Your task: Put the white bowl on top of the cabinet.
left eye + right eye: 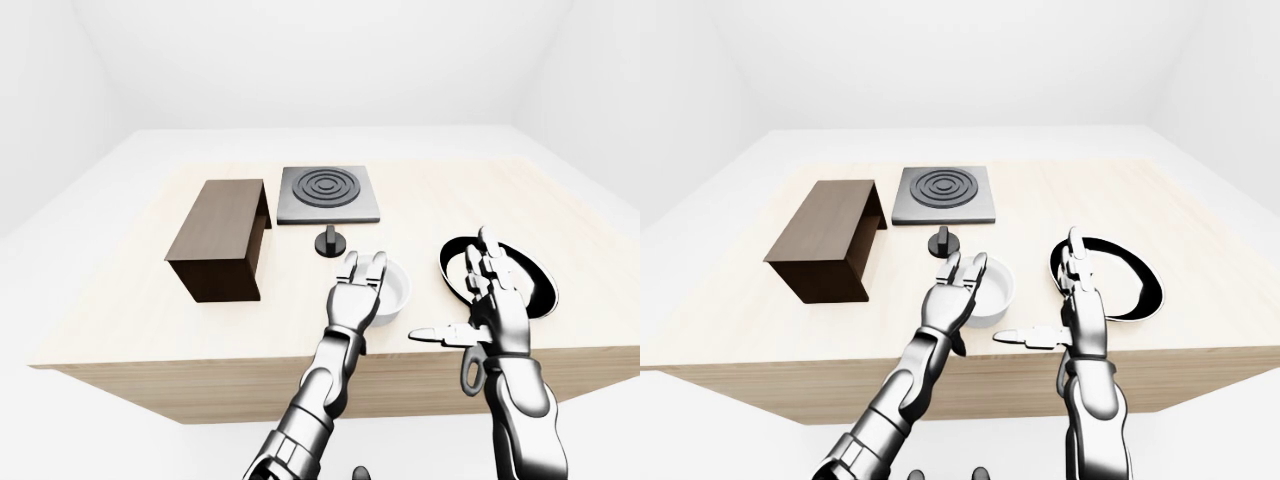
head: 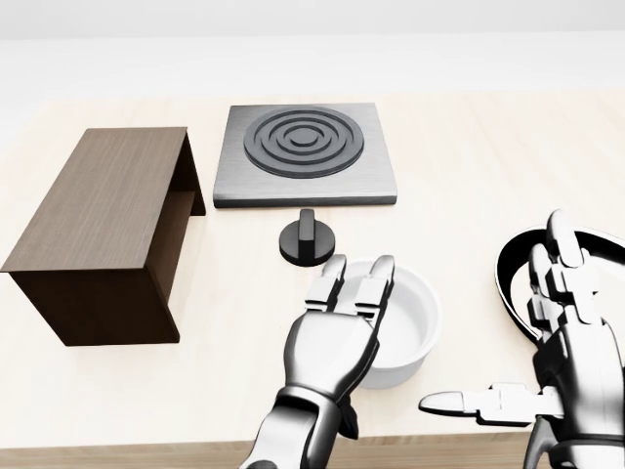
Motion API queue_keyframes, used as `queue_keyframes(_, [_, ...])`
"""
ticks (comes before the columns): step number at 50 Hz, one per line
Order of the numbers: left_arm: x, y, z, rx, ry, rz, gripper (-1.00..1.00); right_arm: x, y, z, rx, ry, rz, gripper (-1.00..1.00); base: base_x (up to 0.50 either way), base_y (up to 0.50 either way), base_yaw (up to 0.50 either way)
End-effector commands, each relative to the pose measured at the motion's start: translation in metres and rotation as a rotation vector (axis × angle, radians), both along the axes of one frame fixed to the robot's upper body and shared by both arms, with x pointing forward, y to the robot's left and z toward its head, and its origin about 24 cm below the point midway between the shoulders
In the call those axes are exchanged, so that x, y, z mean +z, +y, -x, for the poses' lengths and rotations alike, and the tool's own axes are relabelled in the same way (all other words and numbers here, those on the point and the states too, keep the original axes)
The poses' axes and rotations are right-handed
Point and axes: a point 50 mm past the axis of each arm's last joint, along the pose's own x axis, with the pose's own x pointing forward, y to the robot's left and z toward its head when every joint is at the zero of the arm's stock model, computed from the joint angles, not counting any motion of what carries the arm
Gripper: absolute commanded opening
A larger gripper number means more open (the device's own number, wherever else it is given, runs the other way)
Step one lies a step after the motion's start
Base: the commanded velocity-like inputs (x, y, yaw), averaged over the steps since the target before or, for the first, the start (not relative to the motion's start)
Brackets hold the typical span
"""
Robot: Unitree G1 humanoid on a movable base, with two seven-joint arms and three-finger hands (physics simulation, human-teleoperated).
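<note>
We are finding the left hand [image 2: 337, 337] spread, fingertips [image 2: 379, 269] lying over the white bowl [image 2: 415, 318] rim, gripping nothing. The right hand [image 2: 562, 366] is hovering splayed at lower right, beside the black pan [image 1: 540, 285]. The bowl is resting on the table [image 2: 469, 166], lower centre. The cabinet [image 2: 103, 210], left, is carrying nothing; grasp, lift and placement are all outstanding.

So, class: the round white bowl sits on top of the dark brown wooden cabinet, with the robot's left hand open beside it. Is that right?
Not quite. The round white bowl sits on the pale wooden table, right of the dark brown wooden cabinet, as the head view shows. The left hand is open beside it.
</note>
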Motion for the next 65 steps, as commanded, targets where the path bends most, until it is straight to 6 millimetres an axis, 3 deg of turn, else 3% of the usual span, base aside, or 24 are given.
queue_keyframes(1, [-0.003, 0.001, -0.006, 0.005, 0.020, -0.010, 1.00, 0.000, 0.001, 0.001, 0.003, 0.001, 0.001, 1.00, 0.00, 0.00, 0.00])
queue_keyframes(58, [-0.027, 0.001, -0.020, 0.026, 0.096, -0.062, 1.00, -0.003, 0.002, -0.002, 0.011, 0.010, -0.001, 1.00, 0.00, 0.00, 0.00])
queue_keyframes(59, [-0.029, 0.001, -0.019, 0.024, 0.100, -0.067, -0.01, -0.003, 0.002, -0.002, 0.011, 0.009, -0.001, 1.00, 0.00, 0.00, 0.00])
queue_keyframes(60, [-0.029, 0.001, -0.019, 0.024, 0.101, -0.068, -0.86, -0.003, 0.002, -0.002, 0.012, 0.009, -0.001, 1.00, 0.00, 0.00, 0.00])
queue_keyframes(61, [-0.029, 0.001, -0.019, 0.024, 0.101, -0.068, -0.86, -0.003, 0.002, -0.002, 0.012, 0.009, -0.001, 1.00, 0.00, 0.00, 0.00])
queue_keyframes(62, [-0.031, 0.002, -0.018, 0.024, 0.106, -0.074, -1.00, -0.003, 0.002, -0.001, 0.011, 0.009, -0.001, 1.00, 0.00, 0.00, 0.00])
queue_keyframes(65, [-0.032, 0.001, -0.018, 0.024, 0.108, -0.075, -1.00, -0.002, 0.002, -0.001, 0.011, 0.008, -0.003, 1.00, 0.00, 0.00, 0.00])
